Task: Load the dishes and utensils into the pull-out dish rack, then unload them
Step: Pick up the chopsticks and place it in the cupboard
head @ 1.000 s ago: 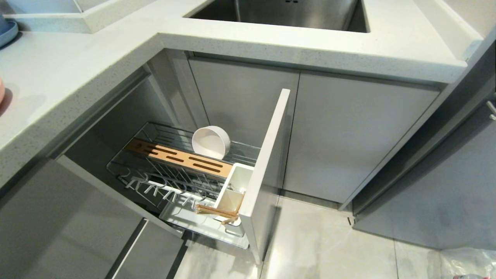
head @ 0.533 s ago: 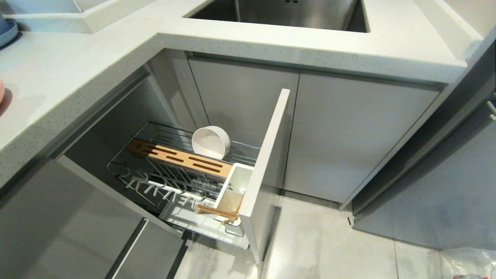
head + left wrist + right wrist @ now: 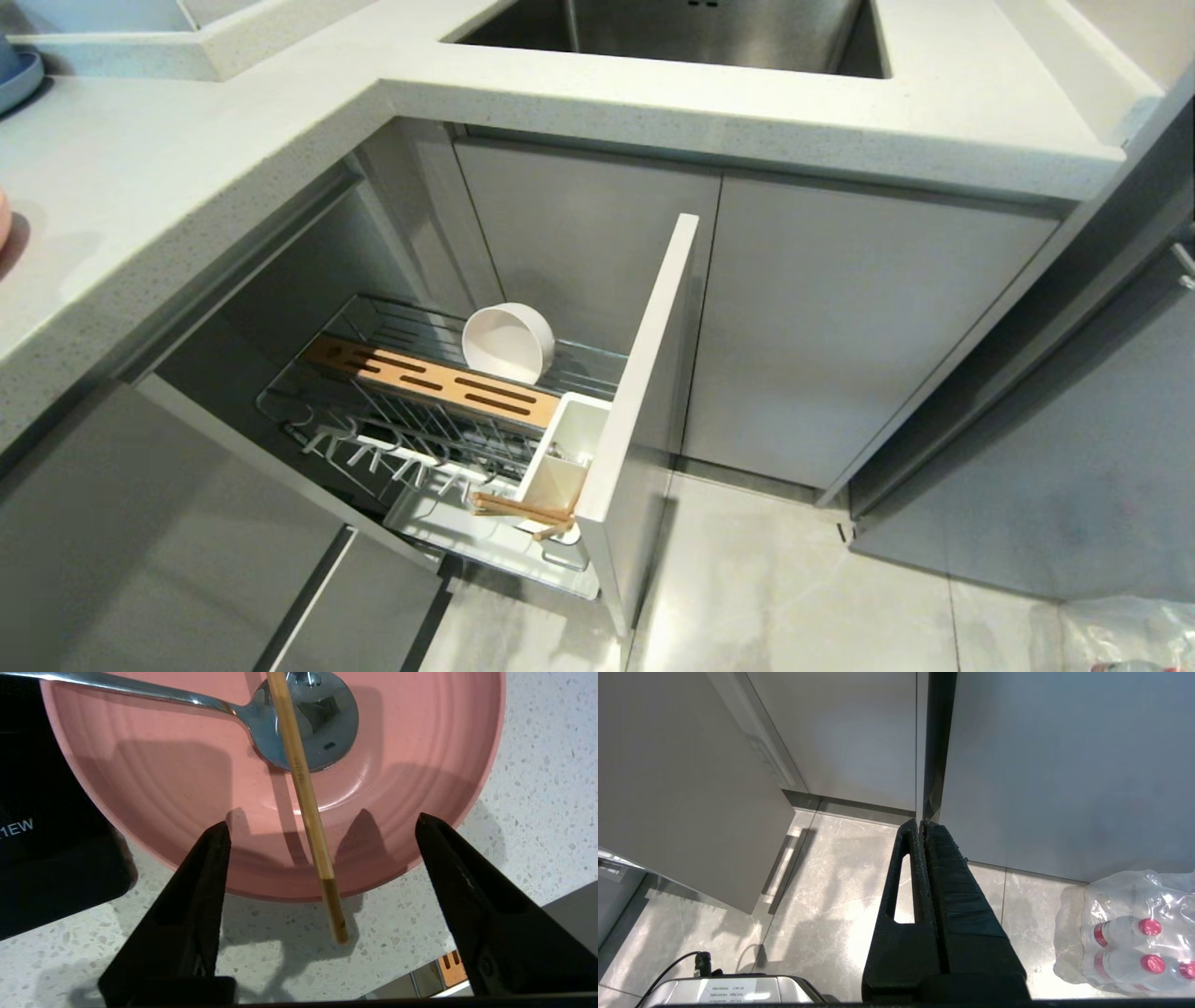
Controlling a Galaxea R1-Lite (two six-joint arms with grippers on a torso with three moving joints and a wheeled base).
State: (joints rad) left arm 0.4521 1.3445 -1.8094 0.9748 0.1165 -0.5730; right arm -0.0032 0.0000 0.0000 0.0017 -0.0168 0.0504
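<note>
Left claw (image 3: 322,826) spread wide above a chopstick (image 3: 303,793) lying across the pink bowl (image 3: 154,788); right claw (image 3: 922,826) pressed together

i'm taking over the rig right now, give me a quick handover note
Left gripper: open above the pink bowl on the counter, holding nothing.
Right gripper: shut, parked low over the floor.
One chopstick rests across the pink bowl's rim, over the spoon lying inside.
Cream-white bowl is on its side in the open dish rack; more chopsticks lean by the white cup.
Left: unload those from the rack.
</note>
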